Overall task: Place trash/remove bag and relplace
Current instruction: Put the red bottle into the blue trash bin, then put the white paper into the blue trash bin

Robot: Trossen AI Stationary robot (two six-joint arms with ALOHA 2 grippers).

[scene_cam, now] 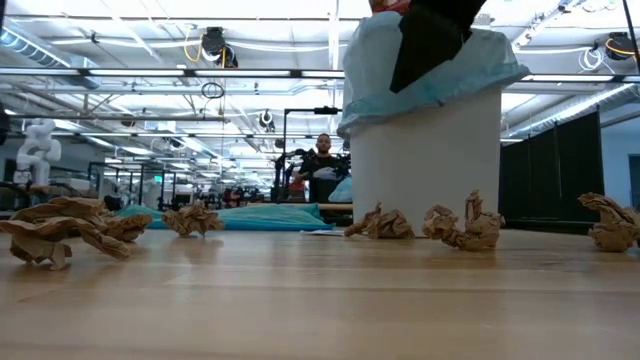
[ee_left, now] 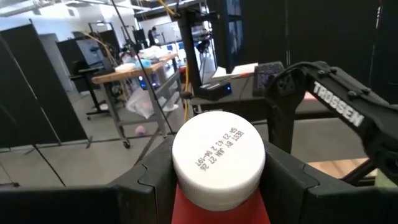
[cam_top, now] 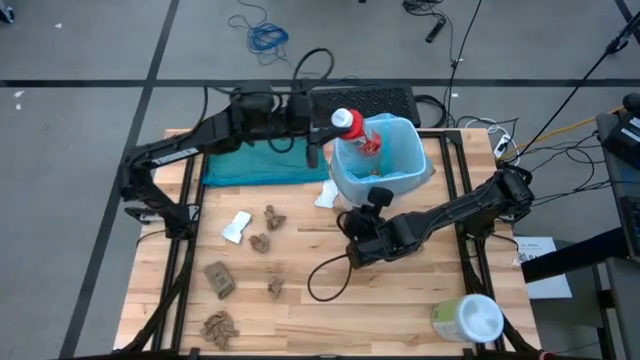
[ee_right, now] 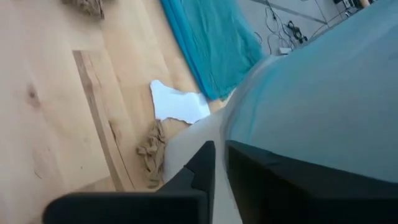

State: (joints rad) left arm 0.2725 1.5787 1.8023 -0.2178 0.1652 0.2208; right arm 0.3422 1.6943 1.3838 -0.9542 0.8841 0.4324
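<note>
Left gripper [cam_top: 340, 125] was over the bin's far-left rim, fingers [ee_left: 155, 180] about half open and clamped either side of the red bottle [cam_top: 358, 135]; its white cap [ee_left: 217, 158] faced the wrist cam, w/ printed text on top. Bottle hung tilted above the bin opening, red body partly inside. White bin [scene_cam: 425, 160] stood upright at the table's far centre, lined w/ the light-blue bag [cam_top: 400, 150], whose edge was folded out over the rim [scene_cam: 440, 80]. Right gripper [cam_top: 368, 207] was at the bin's near-left side, at the outer wall; fingers [ee_right: 205, 168] nearly pressed together, only a narrow slit between them, w/ the bin's white wall and the bag edge right at the tips. Could not tell whether they pinched any bag film. Teal-green bag [cam_top: 262, 165] lay flat on the table left of the bin. Brown paper wads [cam_top: 268, 228] were scattered on the wooden table [cam_top: 400, 310] left of centre, approx. six in the high view; one white scrap [cam_top: 237, 227] among them, another [cam_top: 326, 194] beside the bin's base. Wipes tub [cam_top: 467, 319] stood upright at the near-right corner. One person [scene_cam: 322, 170] stood in the room behind.
</note>
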